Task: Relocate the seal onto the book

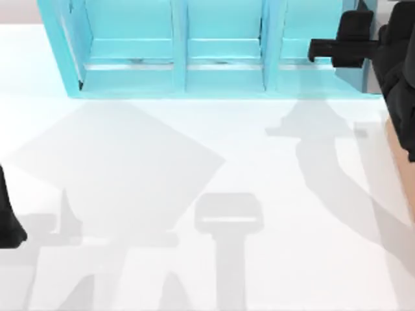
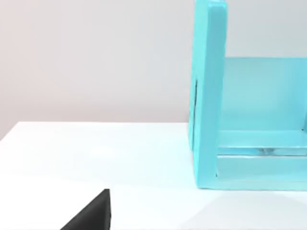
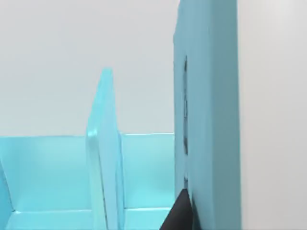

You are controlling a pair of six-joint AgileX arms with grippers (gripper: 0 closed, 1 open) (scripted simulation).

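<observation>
The seal and the book are out of view. My right gripper [image 1: 316, 50] hangs at the back right, over the right end of a light-blue shelf unit [image 1: 181, 81], and points toward the left. In the right wrist view a black tip of that gripper [image 3: 178, 213] sits right beside the shelf's end wall [image 3: 206, 120]. My left arm [image 1: 8, 223] is parked at the table's left edge. A dark corner of the left gripper [image 2: 91, 215] shows in the left wrist view, well short of the shelf [image 2: 208, 96].
The shelf unit spans the back of the white table and has upright dividers [image 3: 103, 158] between its open compartments. An orange-brown box edge [image 1: 399, 162] runs along the right side, below the right arm. Arm shadows lie across the white tabletop [image 1: 214, 194].
</observation>
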